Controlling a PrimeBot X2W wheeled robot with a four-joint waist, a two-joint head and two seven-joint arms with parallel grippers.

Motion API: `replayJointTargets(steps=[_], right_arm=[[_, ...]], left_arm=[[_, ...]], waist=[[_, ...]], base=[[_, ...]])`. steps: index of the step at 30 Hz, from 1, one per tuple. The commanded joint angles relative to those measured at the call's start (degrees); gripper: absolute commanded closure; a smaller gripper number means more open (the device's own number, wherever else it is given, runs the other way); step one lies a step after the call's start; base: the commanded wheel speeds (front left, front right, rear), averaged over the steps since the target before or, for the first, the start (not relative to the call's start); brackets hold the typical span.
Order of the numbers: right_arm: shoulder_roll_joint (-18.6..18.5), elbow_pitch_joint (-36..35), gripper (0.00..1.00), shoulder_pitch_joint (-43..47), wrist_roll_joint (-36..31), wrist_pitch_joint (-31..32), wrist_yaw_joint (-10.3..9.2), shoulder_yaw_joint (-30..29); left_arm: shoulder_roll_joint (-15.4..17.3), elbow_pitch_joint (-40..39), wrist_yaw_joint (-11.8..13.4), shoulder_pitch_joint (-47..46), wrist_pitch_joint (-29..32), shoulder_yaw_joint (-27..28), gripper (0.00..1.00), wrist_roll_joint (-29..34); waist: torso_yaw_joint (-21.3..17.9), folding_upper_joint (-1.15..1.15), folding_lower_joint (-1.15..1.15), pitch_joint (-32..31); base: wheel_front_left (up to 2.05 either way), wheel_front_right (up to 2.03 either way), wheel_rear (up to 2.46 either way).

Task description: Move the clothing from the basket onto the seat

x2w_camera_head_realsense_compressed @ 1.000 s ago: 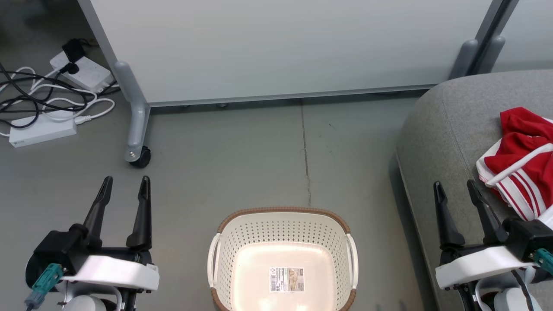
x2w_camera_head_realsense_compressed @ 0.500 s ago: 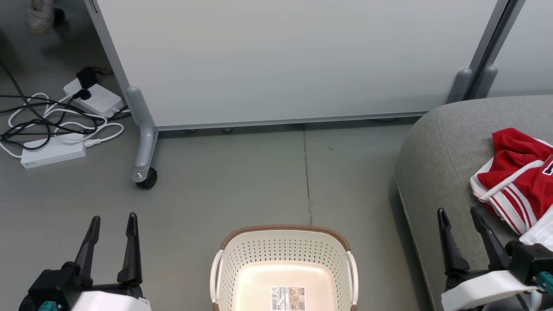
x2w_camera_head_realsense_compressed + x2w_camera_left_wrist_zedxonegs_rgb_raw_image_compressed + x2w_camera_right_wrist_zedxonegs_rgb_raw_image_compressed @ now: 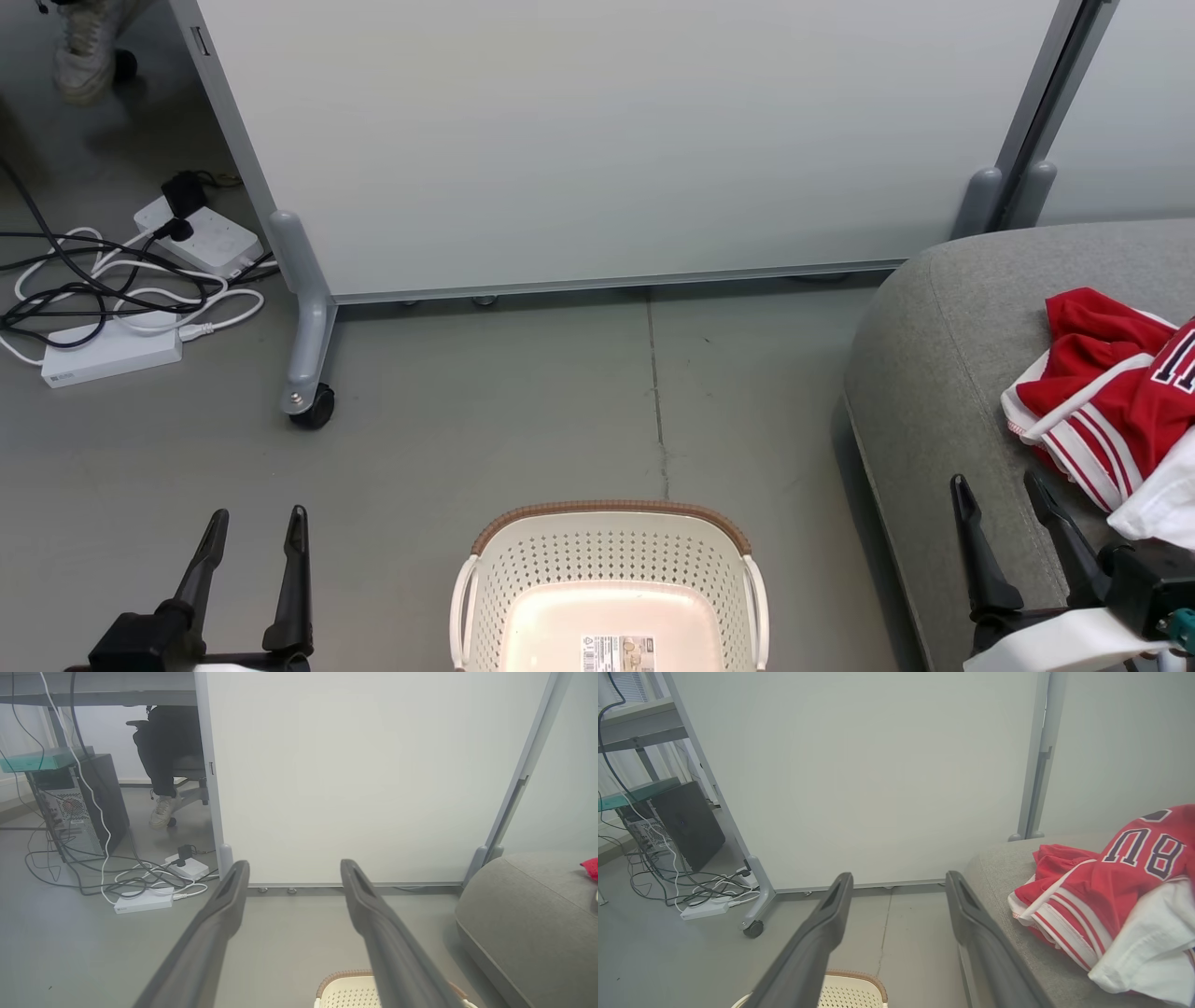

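Clothing (image 3: 1111, 401) on seat (image 3: 943, 345), right of basket (image 3: 607, 551)

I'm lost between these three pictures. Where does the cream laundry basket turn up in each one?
Head view: the basket sits at bottom centre, cut off by the lower edge.
Left wrist view: the basket peeks in at the bottom edge, right of centre.
Right wrist view: the basket is at the bottom edge, just left of centre.
Shared landmark: the white partition panel stands beyond it in all three.

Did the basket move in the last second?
No. The basket has its rim just below the near end of the floor crack, as before. The camera tilted, not the basket.
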Motion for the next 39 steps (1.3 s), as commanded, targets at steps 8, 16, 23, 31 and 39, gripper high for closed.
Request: replayJointTargets(steps=[8, 16, 23, 31, 39], right_arm=[[-0.33, -2.1, 0.0, 1.37, -0.8, 1.76, 0.04, -0.72], [-0.33, -2.39, 0.0, 1.47, -0.38, 2.16, 0.04, -0.69], [-0.33, -2.16, 0.0, 1.46, 0.03, 2.05, 0.04, -0.73], [-0.33, -1.91, 0.0, 1.46, 0.23, 2.01, 0.04, -0.69], [0.14, -1.45, 1.0, 1.27, 0.3, 2.16, 0.0, -0.38]], left_arm=[[0.15, 1.62, -0.58, 0.77, -0.23, -0.61, 0.0, 1.49], [0.61, 2.33, -0.73, 0.16, -0.17, -1.32, 0.0, 1.82], [0.68, 2.6, -0.47, -0.04, 0.06, -1.82, 0.0, 1.66], [0.79, 2.7, -0.03, -0.03, 0.31, -2.43, 0.0, 1.89], [0.12, 3.26, -0.15, 0.11, 0.28, -2.92, 1.0, 1.41]], waist=[[0.28, 0.0, 0.0, -0.49], [0.24, 0.0, 0.0, -0.53], [0.3, 0.0, 0.0, -0.62], [0.6, 0.0, 0.0, -0.68], [0.74, 0.0, 0.0, -0.7]], base=[[0.0, 0.0, 0.0], [0.0, 0.0, 0.0], [0.0, 0.0, 0.0], [0.0, 0.0, 0.0], [0.0, 0.0, 0.0]])
